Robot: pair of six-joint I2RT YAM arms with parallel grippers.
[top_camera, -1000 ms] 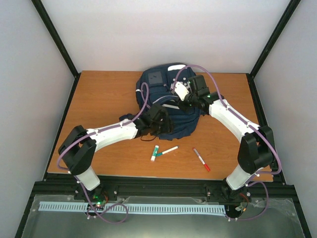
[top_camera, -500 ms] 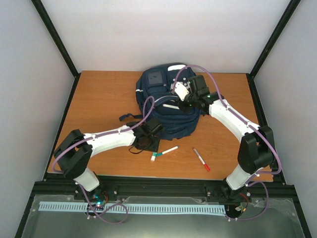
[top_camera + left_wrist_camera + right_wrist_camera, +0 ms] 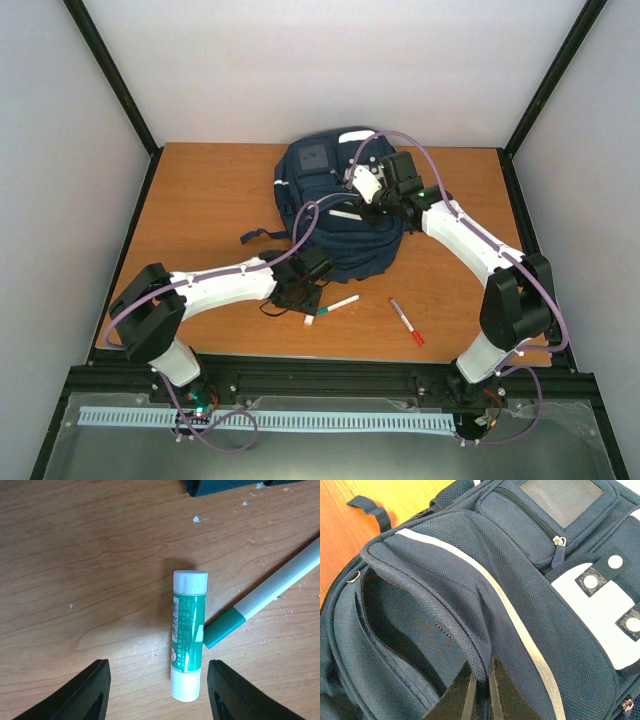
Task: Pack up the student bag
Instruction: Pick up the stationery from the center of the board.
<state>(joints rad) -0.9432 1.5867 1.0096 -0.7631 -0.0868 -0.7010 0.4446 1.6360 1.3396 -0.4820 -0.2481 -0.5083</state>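
Currently the pick-up step appears in hand: the left gripper (image 3: 157, 682) hangs over the glue stick (image 3: 188, 635), fingers spread either side, not touching. The right gripper (image 3: 481, 680) is clenched on the opening rim of the student bag (image 3: 350, 250), at the table's far centre. Next move calls for lowering, then closing clear of the adjacent marker (image 3: 260, 600).

The backpack (image 3: 445, 580) is navy woven fabric with a thin pale stripe and a white patch carrying dark, white-dotted tabs. The glue stick (image 3: 188, 635) is green with white ends. The marker (image 3: 272, 590) is white with a green cap. The pen (image 3: 406, 322) is red and white. The table (image 3: 200, 190) is orange-brown woodgrain.
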